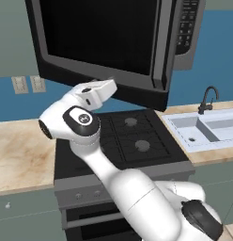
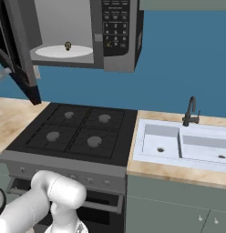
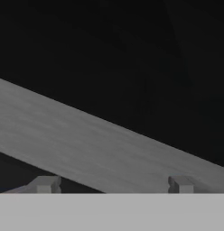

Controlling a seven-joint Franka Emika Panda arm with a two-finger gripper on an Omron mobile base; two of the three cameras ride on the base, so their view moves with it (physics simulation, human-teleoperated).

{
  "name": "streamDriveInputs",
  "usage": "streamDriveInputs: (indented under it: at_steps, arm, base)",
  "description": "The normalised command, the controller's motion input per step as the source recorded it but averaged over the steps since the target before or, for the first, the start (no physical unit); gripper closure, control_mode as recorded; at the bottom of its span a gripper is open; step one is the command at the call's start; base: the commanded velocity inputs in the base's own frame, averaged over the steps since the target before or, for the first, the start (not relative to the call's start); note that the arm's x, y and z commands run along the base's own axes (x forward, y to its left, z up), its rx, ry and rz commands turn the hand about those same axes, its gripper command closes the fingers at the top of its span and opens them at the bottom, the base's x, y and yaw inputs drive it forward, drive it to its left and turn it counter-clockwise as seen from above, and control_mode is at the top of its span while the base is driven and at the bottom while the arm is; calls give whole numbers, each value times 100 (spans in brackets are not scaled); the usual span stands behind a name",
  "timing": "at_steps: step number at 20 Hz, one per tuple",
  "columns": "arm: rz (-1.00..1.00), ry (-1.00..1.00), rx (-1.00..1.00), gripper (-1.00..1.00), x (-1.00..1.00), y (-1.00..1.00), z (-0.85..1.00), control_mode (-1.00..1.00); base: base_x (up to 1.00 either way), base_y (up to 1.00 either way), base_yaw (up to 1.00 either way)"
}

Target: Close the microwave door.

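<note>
The microwave door point(image 1: 104, 42) stands swung wide open, a big black-framed panel with dark glass, hanging over the stove's left side. From the right base view the door point(image 2: 17, 50) is seen nearly edge-on, and the microwave point(image 2: 117, 41) shows its light grey interior, white turntable plate point(image 2: 64, 51) and keypad point(image 2: 115, 25). My white hand point(image 1: 98, 92) is raised right against the door's lower edge. In the hand view the gripper point(image 3: 113, 185) is open, fingertips point(image 3: 44, 184) far apart, very close to the door's grey border point(image 3: 100, 149) and dark glass point(image 3: 114, 58).
The black four-burner stove point(image 1: 135, 136) lies under the door, its oven door point(image 2: 94, 200) below. A white sink point(image 2: 183, 145) with a dark faucet point(image 2: 191, 111) sits to the right. Wooden counter point(image 1: 19, 150) flanks the stove on the left, and wall outlets point(image 1: 28, 84) are behind.
</note>
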Motion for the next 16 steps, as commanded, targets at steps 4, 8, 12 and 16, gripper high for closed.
streamDriveInputs:
  at_steps: [4, 8, 12, 16]
  arm:
    - [14, 10, 0, -100, 56, 0, 9, -100]
    - [12, 7, 0, -100, 49, -4, 6, -100]
    - [9, 1, 0, -100, 40, 0, 3, -100]
    - [11, 0, 0, -100, 42, 0, 0, -100]
  base:
    - [0, 0, 0]
    - [0, 0, 0]
    - [0, 0, 0]
    - [0, 0, 0]
